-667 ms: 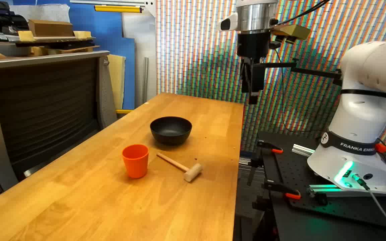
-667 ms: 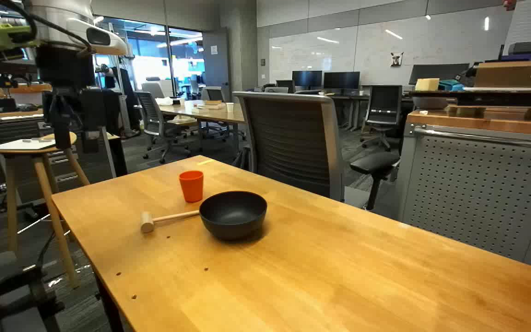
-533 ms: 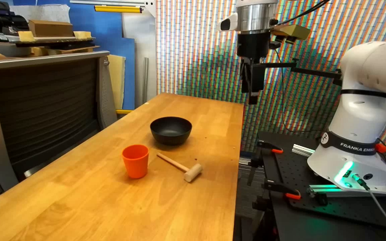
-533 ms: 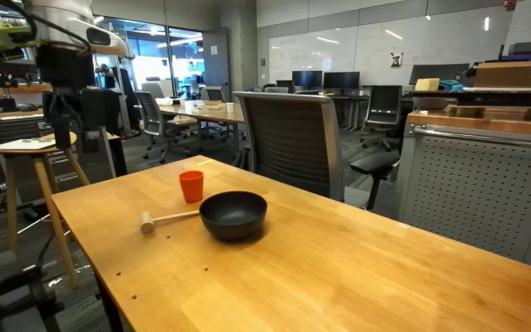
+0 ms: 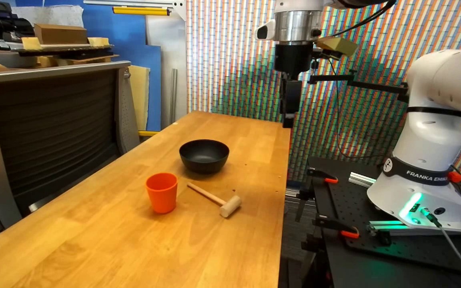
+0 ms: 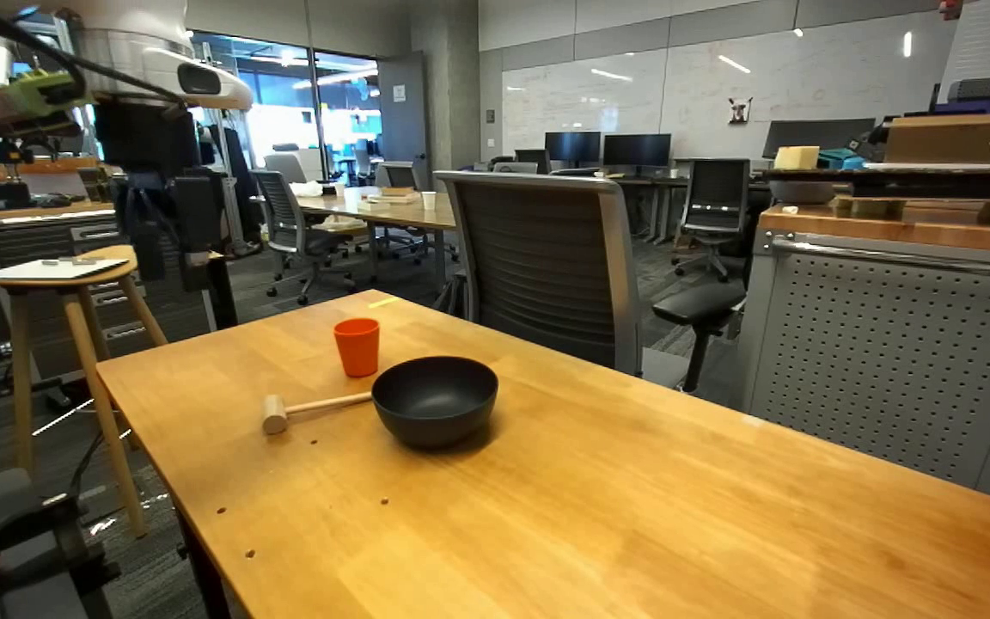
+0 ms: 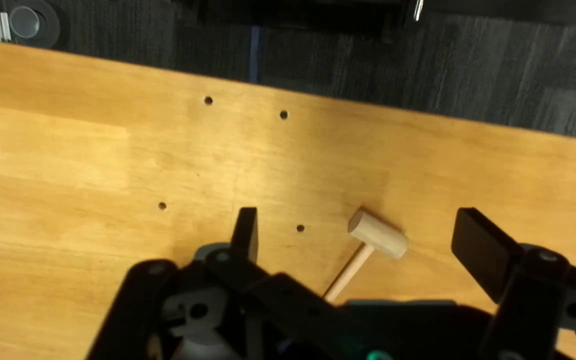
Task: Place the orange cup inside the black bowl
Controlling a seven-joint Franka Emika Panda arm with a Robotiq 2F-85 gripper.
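The orange cup (image 5: pixel 162 195) stands upright on the wooden table; it also shows in an exterior view (image 6: pixel 357 349). The black bowl (image 5: pixel 204 159) stands upright beside it, apart from it, with nothing visible inside; it shows in an exterior view (image 6: pixel 435 414) too. Both are out of the wrist view. My gripper (image 5: pixel 288 121) hangs high, pointing down, near the table's edge on the robot's side, away from cup and bowl. In the wrist view, its fingers (image 7: pixel 355 215) are wide apart with nothing between them but the table and mallet far below.
A wooden mallet (image 5: pixel 219 203) lies on the table (image 5: pixel 114 244) near the cup and bowl; it shows in the wrist view (image 7: pixel 378 235). A chair (image 6: pixel 546 266) stands against the table's far side from the robot. The robot's base (image 5: pixel 418 192) sits on a separate black stand.
My gripper has moved from beyond the table's edge toward the table, and slightly lower. The cup, bowl and mallet have not moved.
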